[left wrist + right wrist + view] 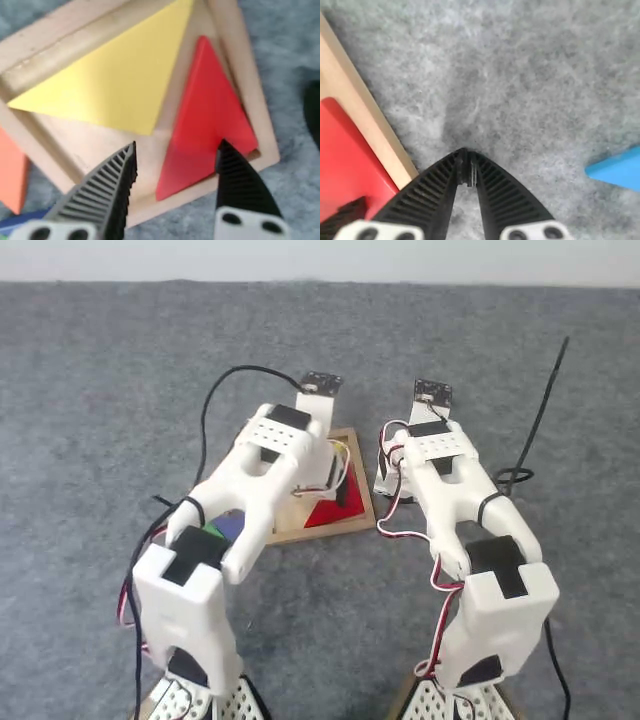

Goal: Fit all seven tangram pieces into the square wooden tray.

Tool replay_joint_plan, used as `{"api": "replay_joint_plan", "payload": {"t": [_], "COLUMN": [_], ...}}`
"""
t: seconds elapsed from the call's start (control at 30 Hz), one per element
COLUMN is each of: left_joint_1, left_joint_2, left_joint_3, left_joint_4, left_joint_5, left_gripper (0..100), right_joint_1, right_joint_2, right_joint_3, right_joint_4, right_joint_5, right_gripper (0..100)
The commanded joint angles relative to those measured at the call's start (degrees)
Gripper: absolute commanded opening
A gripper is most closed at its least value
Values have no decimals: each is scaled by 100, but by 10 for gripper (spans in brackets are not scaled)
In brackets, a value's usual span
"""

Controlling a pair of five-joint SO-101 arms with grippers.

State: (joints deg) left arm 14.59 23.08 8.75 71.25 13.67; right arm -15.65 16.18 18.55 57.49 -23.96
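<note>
From above, one square wooden tray lies on the grey counter. The left arm hangs over it and the right arm stands just beside its edge. One green piece and one dark blue piece peek out under the left arm, outside the tray.

In the left wrist view, two pieces lie in the tray: one yellow triangle and one red triangle. The red one seems to sit flat within the rim. The left gripper hovers with fingers spread astride one end of the red one. A push there could tip the piece out or shove the yellow one askew. One orange piece lies outside.

In the right wrist view, the right gripper has its fingers pressed together on nothing, low over the counter near the rim, where it could nudge the tray. One light blue piece lies well apart. That makes six pieces if the two blues differ, which I cannot tell.
</note>
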Motion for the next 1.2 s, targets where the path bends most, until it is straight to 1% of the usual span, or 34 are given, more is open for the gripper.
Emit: {"api": "replay_joint_plan", "payload": {"t": [0.0,0.1,0.27,0.33,0.5,0.6,0.7,0.83,0.97,1.07,1.17], "left_joint_1": [-325,-431,-378,-334,202,457,527,501,492,510,308], "left_joint_2": [185,185,185,176,176,176,176,202,316,501,791], "left_joint_3": [4,-4,-4,-136,-646,-910,-1235,-1525,-1429,-1402,-1402], "left_joint_4": [114,105,123,255,967,1046,1037,870,510,273,246], "left_joint_5": [-97,-97,-97,-97,-53,79,220,703,1644,2259,2585], "left_gripper": [227,227,227,228,230,231,232,253,296,301,300], "right_joint_1": [-48,-66,-75,-66,40,180,365,1103,1991,2088,1877], "right_joint_2": [-13,-13,-22,-40,-66,-75,-215,-866,-1446,-1815,-2097], "right_joint_3": [-229,-229,-229,-229,-281,-290,-360,-440,-193,290,756], "right_joint_4": [31,31,31,31,84,84,198,593,444,40,-365], "right_joint_5": [-53,70,97,79,70,62,70,79,-26,-369,-360], "right_gripper": [6,6,6,6,6,6,6,6,6,7,7]}}
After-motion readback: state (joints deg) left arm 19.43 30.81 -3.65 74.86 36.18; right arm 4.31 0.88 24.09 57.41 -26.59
